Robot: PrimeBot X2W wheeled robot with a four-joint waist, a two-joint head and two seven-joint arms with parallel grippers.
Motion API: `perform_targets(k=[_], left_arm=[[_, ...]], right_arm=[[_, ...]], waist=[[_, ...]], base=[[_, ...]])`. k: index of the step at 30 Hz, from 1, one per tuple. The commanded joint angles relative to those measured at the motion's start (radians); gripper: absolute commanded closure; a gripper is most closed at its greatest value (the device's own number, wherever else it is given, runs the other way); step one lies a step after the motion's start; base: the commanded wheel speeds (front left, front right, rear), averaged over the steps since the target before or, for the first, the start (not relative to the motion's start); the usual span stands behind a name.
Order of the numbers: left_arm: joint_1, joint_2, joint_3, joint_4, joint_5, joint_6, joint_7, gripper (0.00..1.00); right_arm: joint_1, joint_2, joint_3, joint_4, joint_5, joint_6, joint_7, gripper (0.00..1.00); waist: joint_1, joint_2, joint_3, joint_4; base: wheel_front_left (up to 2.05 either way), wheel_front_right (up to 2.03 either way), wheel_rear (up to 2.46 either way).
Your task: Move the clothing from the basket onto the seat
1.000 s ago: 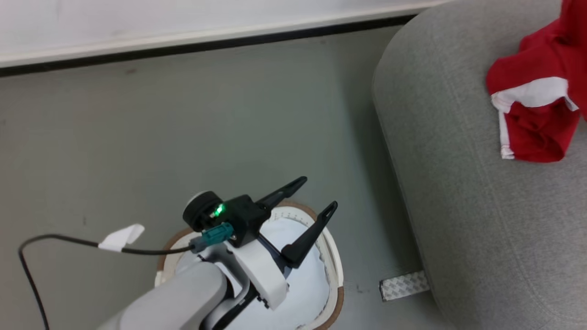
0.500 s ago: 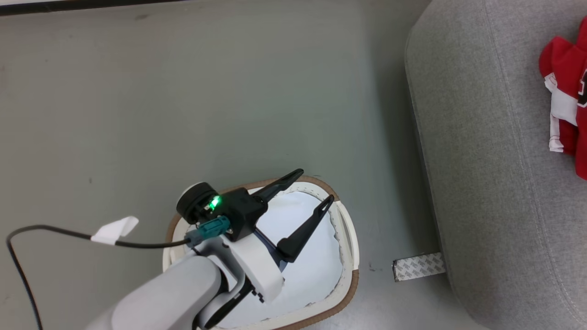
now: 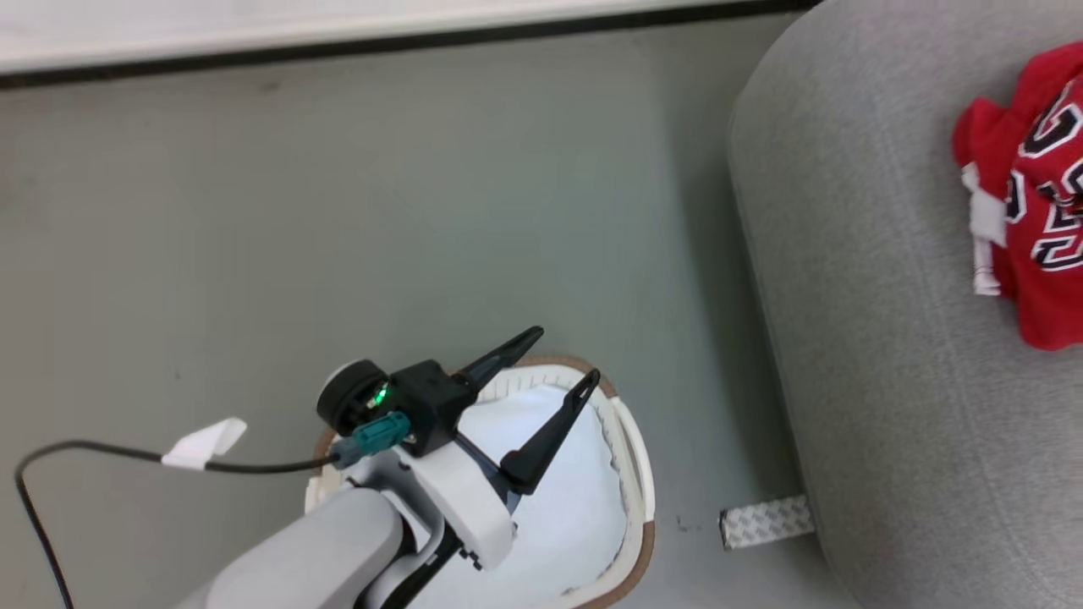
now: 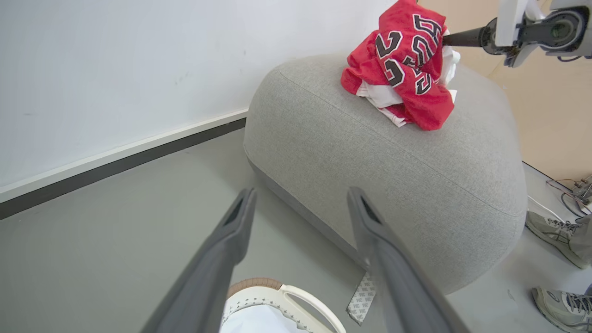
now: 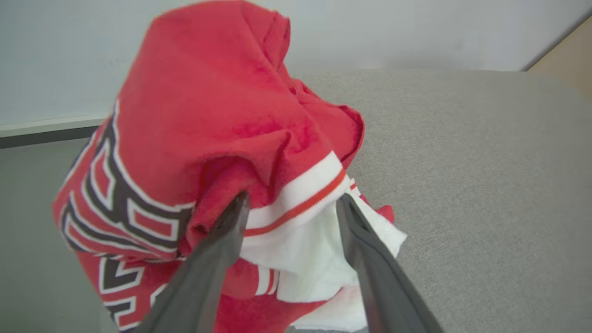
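- Head view: left gripper (image 3: pixel 565 355) parked over the basket (image 3: pixel 630 440), fingers spread wide, nothing between them.
- Basket on the grey floor (image 3: pixel 338 211), just beside the seat (image 3: pixel 871 338). Pale plain cloth (image 3: pixel 558 499) inside it.
- Clothing (image 3: pixel 1041 245) bunched on the seat near the right edge, well apart from the basket. Red, with black-and-white lettering facing up and a white strip on its left side.
- Patterned tape strip (image 3: pixel 766 522) on the floor at the seat's base. Black cable (image 3: pixel 254 464) with a white tag (image 3: pixel 203 441) running off the wrist.
- Left wrist view: both fingers wide apart and empty, basket rim (image 4: pixel 296 296) below the tips, seat (image 4: pixel 393 166) ahead.
- Clothing (image 4: pixel 407 69) heaped high on top of the seat's rounded end. Right gripper (image 4: pixel 458 38) coming in from the far side, dark finger meeting the heap's white part.
- A person's two trainers (image 4: pixel 555 236) on the floor at the right.
- Right wrist view: right gripper (image 5: pixel 291 206) with fingers splayed apart, not pinching. White-and-red hem of the clothing (image 5: pixel 208 115) sitting in the gap; contact with either finger hard to call.
- Heap resting on the seat (image 5: pixel 462 162), lettered panel at the left.
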Motion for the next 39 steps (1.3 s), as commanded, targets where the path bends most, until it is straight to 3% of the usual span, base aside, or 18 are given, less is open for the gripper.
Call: perform_targets(k=[1,7,11,15,22,28,33,39], left_arm=[[0.019,-0.003,0.007,0.008,-0.009,0.006,-0.013,0.0],[0.076,-0.019,0.03,0.049,-0.051,0.026,-0.045,0.0],[0.124,-0.026,0.064,0.072,-0.085,0.047,-0.066,0.0],[0.173,-0.011,0.118,0.089,-0.116,0.074,-0.077,0.0],[0.253,0.028,0.256,0.086,-0.155,0.126,-0.084,0.0],[0.327,0.038,0.379,0.058,-0.119,0.16,-0.085,0.0],[0.415,0.035,0.486,0.043,-0.041,0.19,-0.086,0.0],[0.524,-0.03,0.633,0.017,0.016,0.165,-0.086,0.0]], right_arm=[[0.001,-0.016,0.005,-0.008,0.013,-0.003,0.01,0.0],[0.048,-0.084,0.061,-0.062,0.034,-0.003,0.179,0.0],[0.083,-0.14,0.108,-0.186,0.042,-0.003,0.234,0.0],[0.139,-0.183,0.15,-0.375,0.068,-0.003,0.216,0.0],[0.271,-0.23,0.126,-0.63,0.12,-0.003,0.079,0.0],[0.4,-0.2,0.06,-0.732,0.107,-0.003,-0.027,0.0],[0.53,-0.093,-0.021,-0.79,0.057,-0.003,-0.095,0.0],[0.692,0.065,-0.116,-0.863,-0.073,-0.003,-0.163,0.0]], waist=[[0.0,0.0,-0.052,-0.011],[0.0,0.0,-0.199,-0.011],[0.0,0.0,-0.3,-0.003],[0.0,0.0,-0.385,0.017],[0.0,0.0,-0.463,0.082],[0.0,0.0,-0.484,0.126],[0.0,0.0,-0.489,0.149],[0.0,0.0,-0.484,0.164]], base=[[0.0,0.0,0.0],[0.0,0.0,0.0],[0.0,0.0,0.0],[0.0,0.0,0.0],[0.0,0.0,0.0],[0.0,0.0,0.0],[0.0,0.0,0.0],[0.0,0.0,0.0]])
